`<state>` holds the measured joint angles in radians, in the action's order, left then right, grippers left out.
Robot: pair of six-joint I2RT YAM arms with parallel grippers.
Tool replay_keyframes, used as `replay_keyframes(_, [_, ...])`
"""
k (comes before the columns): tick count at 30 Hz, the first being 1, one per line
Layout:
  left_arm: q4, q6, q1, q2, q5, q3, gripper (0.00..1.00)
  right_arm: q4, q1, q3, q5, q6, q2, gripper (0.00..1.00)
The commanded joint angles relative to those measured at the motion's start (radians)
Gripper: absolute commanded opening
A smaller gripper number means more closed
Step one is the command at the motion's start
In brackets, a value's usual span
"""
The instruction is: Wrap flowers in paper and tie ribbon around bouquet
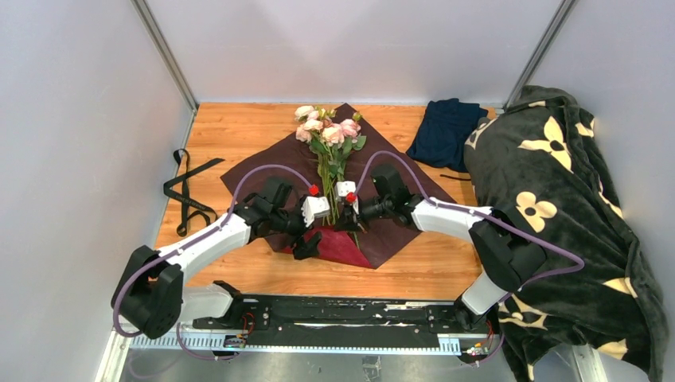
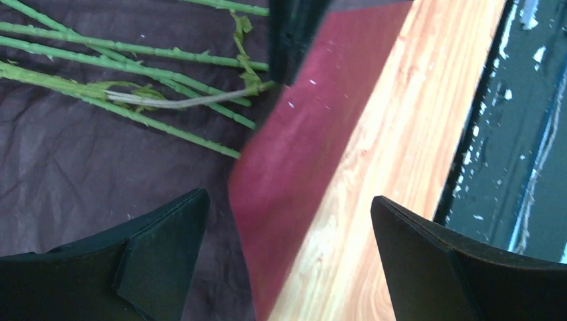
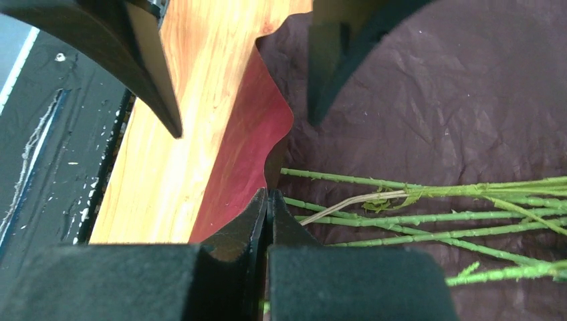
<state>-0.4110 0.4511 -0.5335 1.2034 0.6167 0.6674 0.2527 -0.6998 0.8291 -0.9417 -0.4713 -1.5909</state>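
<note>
The paper lies spread as a diamond on the wooden table, dark side up. Its near corner is folded over, showing the burgundy face. The flowers lie along its middle, blooms far and thin green stems running toward me. My right gripper is shut on the raised edge of that folded flap, right beside the stem ends. My left gripper is open, its fingers straddling the red flap without touching it. The black ribbon lies loose at the table's left side.
A folded navy cloth sits at the back right. A big dark blanket with cream flower shapes is heaped along the right edge. The black rail carrying the arm bases runs along the near edge.
</note>
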Motion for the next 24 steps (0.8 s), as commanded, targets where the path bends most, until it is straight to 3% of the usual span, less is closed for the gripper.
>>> replay_keyframes(1, [0.24,-0.067,-0.005,0.044,0.016,-0.009,1.0,-0.013,0.019,0.039,-0.099,-0.026,-0.017,0.0])
replay_keyframes(8, [0.217,-0.068,0.017,0.075,0.021,0.011,0.94,-0.062,0.021,0.047,-0.132,-0.09,-0.012,0.0])
replay_keyframes(10, [0.17,-0.038,0.021,0.075,0.07,0.011,0.77,-0.063,0.022,0.047,-0.133,-0.094,-0.006,0.0])
replay_keyframes(12, [0.163,-0.074,0.02,0.082,0.086,0.003,0.46,-0.056,0.023,0.05,-0.142,-0.088,-0.004,0.0])
replay_keyframes(13, [0.172,-0.106,0.019,0.084,0.082,-0.001,0.39,-0.054,0.023,0.052,-0.143,-0.087,-0.004,0.0])
replay_keyframes(14, [0.169,-0.107,0.016,0.087,0.084,-0.003,0.25,-0.051,0.023,0.054,-0.142,-0.082,-0.005,0.0])
replay_keyframes(17, [0.166,-0.109,0.012,0.069,0.085,-0.003,0.0,-0.048,0.023,0.065,-0.115,-0.04,-0.009,0.01])
replay_keyframes(18, [0.168,-0.119,0.012,0.064,0.081,-0.002,0.0,-0.044,0.022,0.069,-0.081,-0.008,-0.008,0.07])
replay_keyframes(19, [0.18,-0.149,0.012,0.063,0.063,0.002,0.0,-0.041,0.024,0.073,-0.047,0.033,-0.006,0.2])
replay_keyframes(20, [0.214,-0.232,0.013,0.07,-0.019,0.01,0.0,-0.033,0.028,0.079,0.016,0.122,0.005,0.3])
replay_keyframes(24, [0.267,-0.342,0.016,0.107,-0.203,0.011,0.0,-0.119,0.08,0.112,0.16,0.407,0.074,0.35])
